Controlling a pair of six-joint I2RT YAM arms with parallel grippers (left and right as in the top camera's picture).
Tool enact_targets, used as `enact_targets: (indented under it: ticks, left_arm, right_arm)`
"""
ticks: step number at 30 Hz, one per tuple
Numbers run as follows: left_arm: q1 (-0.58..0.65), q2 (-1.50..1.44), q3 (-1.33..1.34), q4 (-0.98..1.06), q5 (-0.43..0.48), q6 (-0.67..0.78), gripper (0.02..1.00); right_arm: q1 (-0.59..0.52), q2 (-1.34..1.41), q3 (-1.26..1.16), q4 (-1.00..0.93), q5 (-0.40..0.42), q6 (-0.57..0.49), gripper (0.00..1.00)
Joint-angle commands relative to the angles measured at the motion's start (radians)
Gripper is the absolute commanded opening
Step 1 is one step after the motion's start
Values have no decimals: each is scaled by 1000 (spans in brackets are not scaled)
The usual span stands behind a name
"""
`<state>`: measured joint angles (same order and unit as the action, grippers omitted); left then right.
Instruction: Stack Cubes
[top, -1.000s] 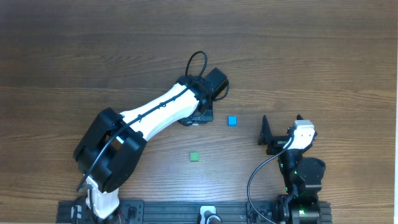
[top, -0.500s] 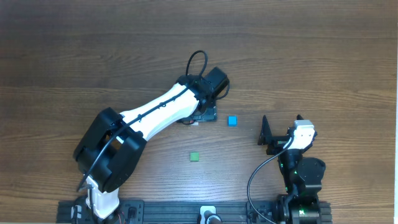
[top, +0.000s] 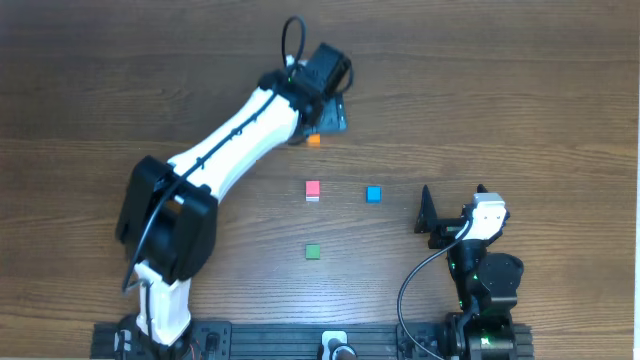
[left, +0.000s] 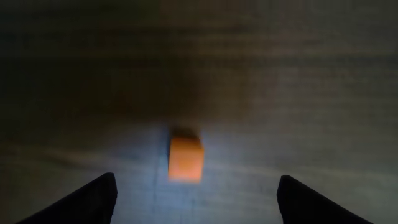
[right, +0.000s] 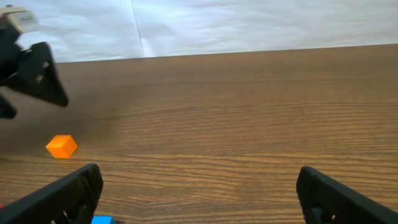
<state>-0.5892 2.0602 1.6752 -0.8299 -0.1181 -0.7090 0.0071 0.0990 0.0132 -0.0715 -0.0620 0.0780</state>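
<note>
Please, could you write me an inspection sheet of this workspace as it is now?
Surface: wooden table, bare brown wood.
Job's things: orange cube, pink cube, white cube, blue cube, green cube; pink stacked on white, the others apart.
Clutter: nothing seen.
Grippers: left gripper open, above the orange cube; right gripper open, holding nothing, near its base.
Cables: black cable loop at the left wrist; black cable beside the right arm.
Surroundings: white backdrop behind the table.

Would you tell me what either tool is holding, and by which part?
Nothing: left tool and right tool are open; the orange cube lies free.
</note>
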Motion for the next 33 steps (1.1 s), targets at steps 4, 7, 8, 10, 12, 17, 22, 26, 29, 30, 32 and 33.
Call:
enact_targets:
  ticks: [4, 7, 8, 10, 12, 17, 22, 26, 29, 30, 32, 33]
  left_arm:
    - [18, 141, 74, -26, -10, 74, 796]
    - [16, 149, 74, -37, -6, 78, 790]
    - [15, 151, 74, -38, -6, 87, 783]
    - [15, 152, 74, -38, -3, 103, 781]
    - [15, 155, 74, -38, -3, 103, 776]
    - [11, 167, 74, -25, 23, 134, 748]
    - [4, 178, 74, -22, 27, 137, 744]
    - [4, 190, 74, -23, 46, 138, 746]
    - [4, 197, 74, -24, 47, 137, 735]
    - [4, 198, 74, -26, 50, 137, 728]
    - [4, 198, 74, -34, 50, 137, 693]
    - [4, 198, 74, -37, 50, 137, 676]
  right_arm:
    - [-1, -9, -8, 1, -8, -1, 991]
    - [-1, -9, -8, 1, -8, -1, 991]
    - [-1, -9, -8, 1, -8, -1, 993]
    - [-1, -9, -8, 1, -8, -1, 991]
    - [-1, -9, -8, 1, -8, -1, 991]
    - [-1, -9, -8, 1, -8, -1, 991]
    - [-1, -9, -8, 1, -8, -1, 993]
    - [-1, -9, -8, 1, -8, -1, 993]
    - [-1, -9, -8, 1, -8, -1, 993]
    - [-1, -9, -8, 1, -8, -1, 993]
    - [-1, -9, -8, 1, -8, -1, 993]
    - [-1, -9, -8, 1, -8, -1, 993]
